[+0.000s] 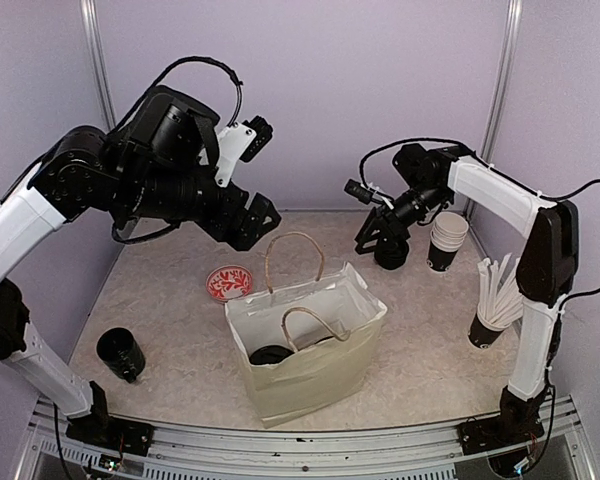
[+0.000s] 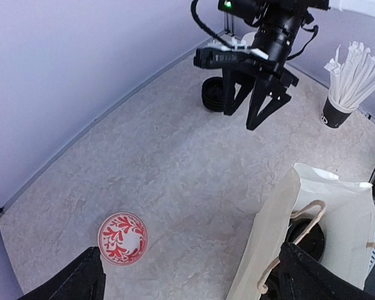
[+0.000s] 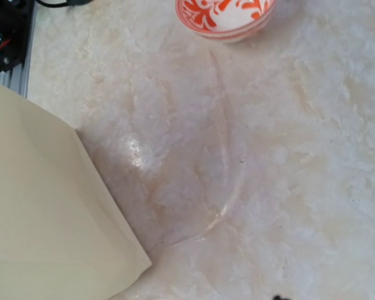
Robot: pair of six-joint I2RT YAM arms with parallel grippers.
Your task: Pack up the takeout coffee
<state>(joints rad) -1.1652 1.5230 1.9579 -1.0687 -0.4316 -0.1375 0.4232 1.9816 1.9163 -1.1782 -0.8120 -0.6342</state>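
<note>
Up high over the back left of the beige marbled surface (image 1: 160, 310) is the left arm (image 1: 130, 175), left jaws spread wide with nothing in them, above and left of the cream paper bag with twine handles (image 1: 300, 385). The bag stands upright mid-surface, mouth open. The takeout coffee (image 1: 271, 354) sits inside it: round black lid visible down in the bag, cup body hidden by the bag wall. From the right, the right arm (image 1: 500, 195) reaches in, right jaws pointing down, partly apart and empty, well above the surface; can't tell if they touch a low black round stack (image 1: 391, 257) at the back right. Next to that is a nested stack of black cups with white rims (image 1: 447, 240). Near the right edge is a black cup of white sticks (image 1: 490, 322). Just left of the bag, not touching it, is a red-and-white patterned round dish (image 1: 229, 283). Front left, well apart from the rest, is another black cup (image 1: 120, 353); its top is too dark to read.
</note>
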